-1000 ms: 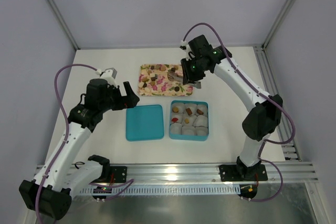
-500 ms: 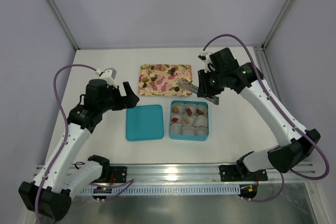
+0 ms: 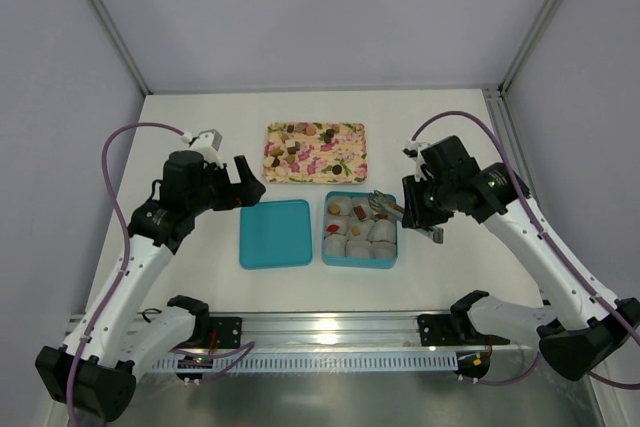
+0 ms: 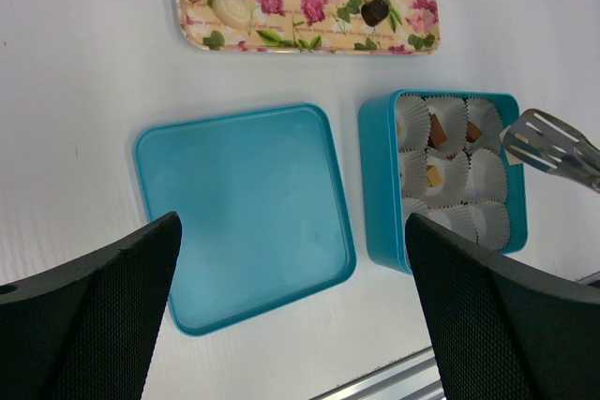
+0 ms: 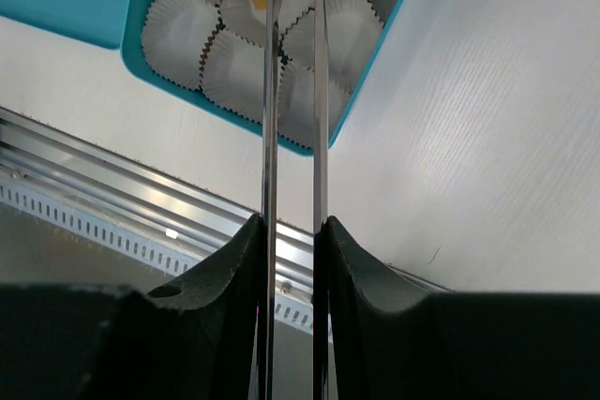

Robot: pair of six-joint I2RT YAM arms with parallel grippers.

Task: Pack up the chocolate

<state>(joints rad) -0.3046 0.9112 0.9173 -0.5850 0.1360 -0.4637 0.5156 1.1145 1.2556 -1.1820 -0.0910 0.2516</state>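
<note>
Several small chocolates (image 3: 293,147) lie on the left half of the flowered tray (image 3: 345,162). More chocolates (image 3: 357,213) sit in white paper cups inside the teal box (image 3: 360,258). My right gripper (image 3: 420,209) is shut on metal tongs (image 3: 384,206), whose tips hang over the box's upper right cups. In the right wrist view the tongs (image 5: 270,91) run up between my fingers, with a pale piece between the tips that I cannot make out. My left gripper (image 3: 238,187) is open and empty, above the teal lid (image 3: 275,234).
The teal lid (image 4: 244,213) lies flat just left of the box (image 4: 380,185). The tray (image 4: 309,25) lies behind both. A metal rail (image 3: 330,332) runs along the table's near edge. Grey walls stand left, right and behind.
My right arm has swung from over the flowered tray down and right, bringing the tongs over the teal box. My left arm has not moved.
</note>
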